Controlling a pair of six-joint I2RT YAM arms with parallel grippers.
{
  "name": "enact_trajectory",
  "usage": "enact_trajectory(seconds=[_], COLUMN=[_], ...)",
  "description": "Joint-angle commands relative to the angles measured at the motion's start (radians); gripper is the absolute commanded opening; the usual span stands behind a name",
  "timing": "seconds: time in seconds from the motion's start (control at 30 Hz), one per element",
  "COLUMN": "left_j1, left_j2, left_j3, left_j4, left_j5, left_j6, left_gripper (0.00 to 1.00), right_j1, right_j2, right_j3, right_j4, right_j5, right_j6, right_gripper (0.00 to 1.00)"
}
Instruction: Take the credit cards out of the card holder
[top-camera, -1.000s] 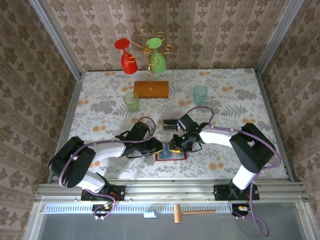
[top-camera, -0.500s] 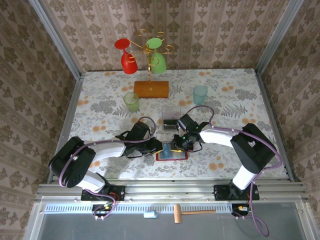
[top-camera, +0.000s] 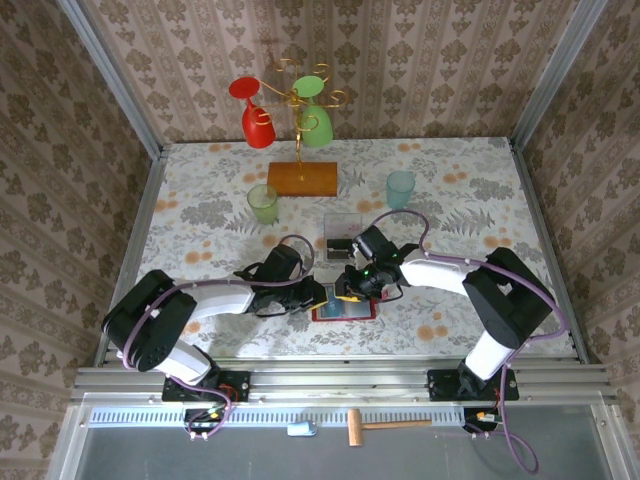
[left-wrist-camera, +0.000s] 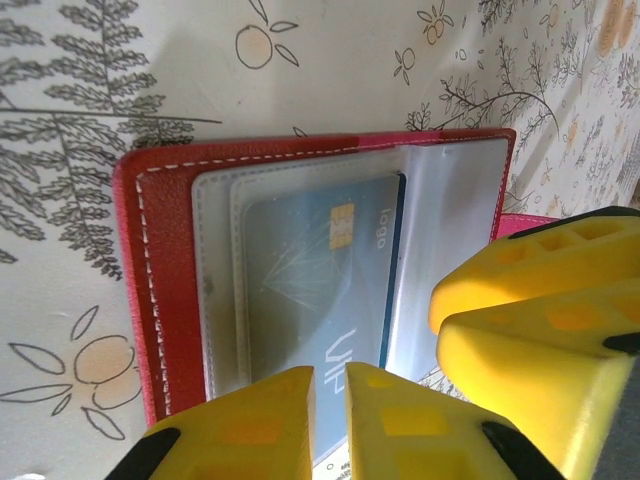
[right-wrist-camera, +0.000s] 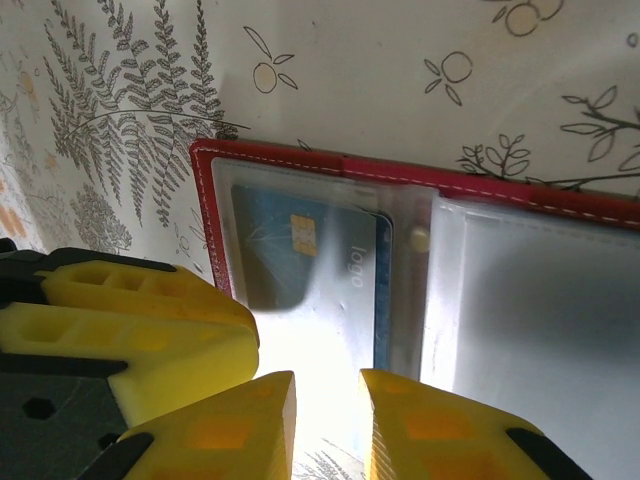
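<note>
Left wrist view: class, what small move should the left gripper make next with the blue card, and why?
Probably the left gripper should pinch the near end of the blue card and draw it slightly back out of its clear sleeve. Its fingers stand a narrow gap apart at that end, and the card lies almost wholly inside the red wallet.

text: "logo" | on: blue credit card (left-wrist-camera: 320, 270) | views: left wrist, right wrist | other print: too blurred to read
</note>
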Motion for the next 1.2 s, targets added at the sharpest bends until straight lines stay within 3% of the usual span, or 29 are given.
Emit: enact_trajectory(seconds=[0.0,0.4,1.17], left_j1=[-0.001,0.000,0.004], left_j2=[0.007,0.002,-0.010], left_j3=[0.000,-0.002,-0.005], left_j4=[-0.002,-0.016,-0.041], left_j5=[-0.012,-0.015,-0.020], left_j6=[0.006,0.013,0.020], left_gripper=[0.16,0.16,0.16], right_j1=[0.006,0.005,0.006], right_j2=[0.023,0.056,0.024], right_j3=[0.006,-0.003,0.032], right_j4=[0.029,0.041,-0.090], right_j5=[-0.039,-0.051,0.062], right_j6=[0.014,0.014,-0.044], right_gripper=[0.23,0.24,0.26])
